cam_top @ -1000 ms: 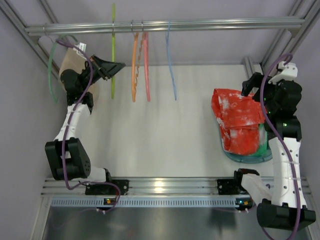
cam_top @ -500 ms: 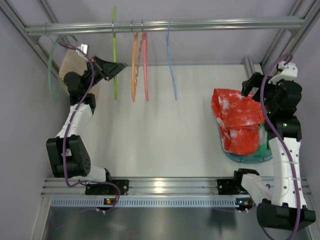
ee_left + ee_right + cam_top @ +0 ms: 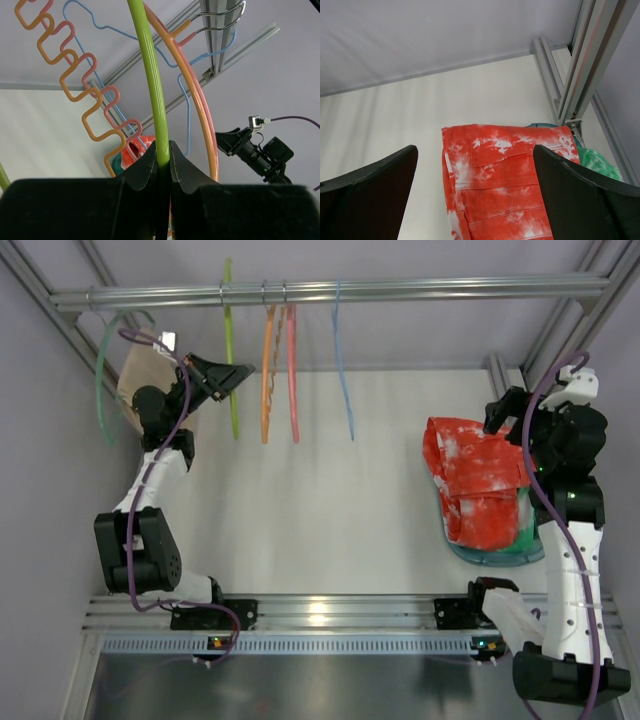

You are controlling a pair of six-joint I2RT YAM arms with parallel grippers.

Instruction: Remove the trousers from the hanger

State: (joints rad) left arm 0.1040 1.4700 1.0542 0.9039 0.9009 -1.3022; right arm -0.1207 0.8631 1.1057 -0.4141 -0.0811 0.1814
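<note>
Teal basket (image 3: 492,558): trousers (image 3: 478,480) folded on top, green cloth (image 3: 524,516) beneath.
left gripper (image 3: 162,156) clamped on lime hanger (image 3: 150,85); right gripper (image 3: 499,412) jaws apart.

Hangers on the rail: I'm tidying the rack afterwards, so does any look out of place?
Only the lime hanger: the left gripper is shut on it, so it doesn't hang free. Nothing looks damaged.

No text, brand, number or sign can be read in any view.
- white connector (image 3: 165,339) on left arm's cable: too small to read.
- trousers (image 3: 510,185): white splotches only, no lettering legible.
- hanger (image 3: 150,90): plain, no legible marking.
</note>
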